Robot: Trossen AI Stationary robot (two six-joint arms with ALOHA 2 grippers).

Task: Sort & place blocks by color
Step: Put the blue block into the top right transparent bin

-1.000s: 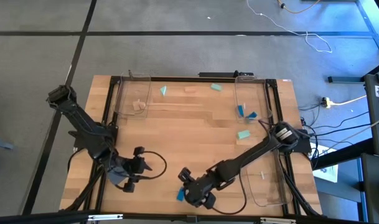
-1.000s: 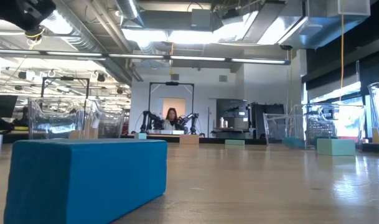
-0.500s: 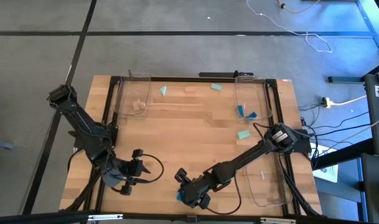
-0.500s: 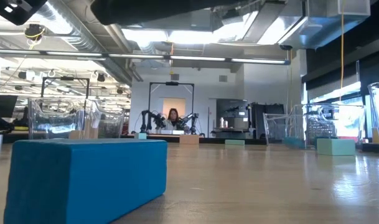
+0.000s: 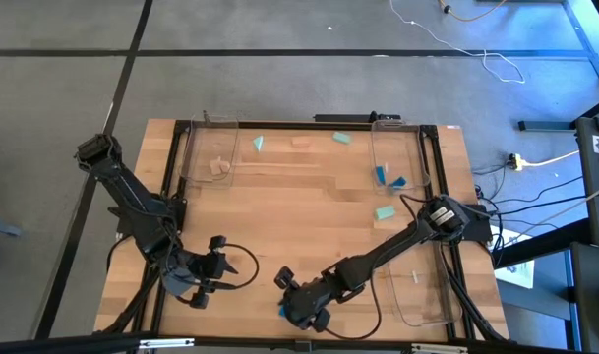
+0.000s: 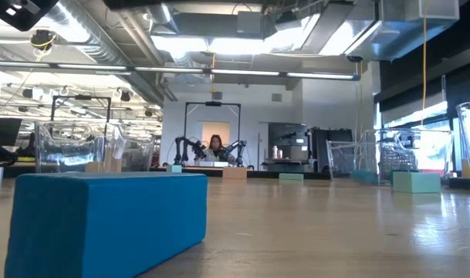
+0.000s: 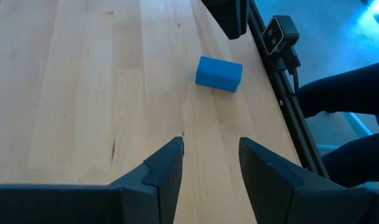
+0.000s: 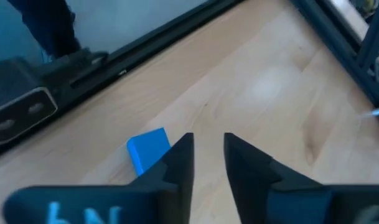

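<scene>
- Down at the near edge of the surface, the right end effector hung low, its fingers parted by a narrow gap with nothing between them.
- A bright blue block lay flat on the wood just beside that end effector, close to the near edge, not gripped.
- The left end effector sat toward the near left corner, fingers spread and holding nothing, pointing across at the same blue block.
- Further back on the right side, a pale mint block rested on bare wood just beside the right rear tray.
- Inside that clear tray, two blue blocks lay close together.
- In the clear tray at the far left, a tan wooden block sat.
- Along the far edge, a mint wedge, a tan block and another mint block stood well apart.
- A third clear tray occupied the near right corner.
</scene>
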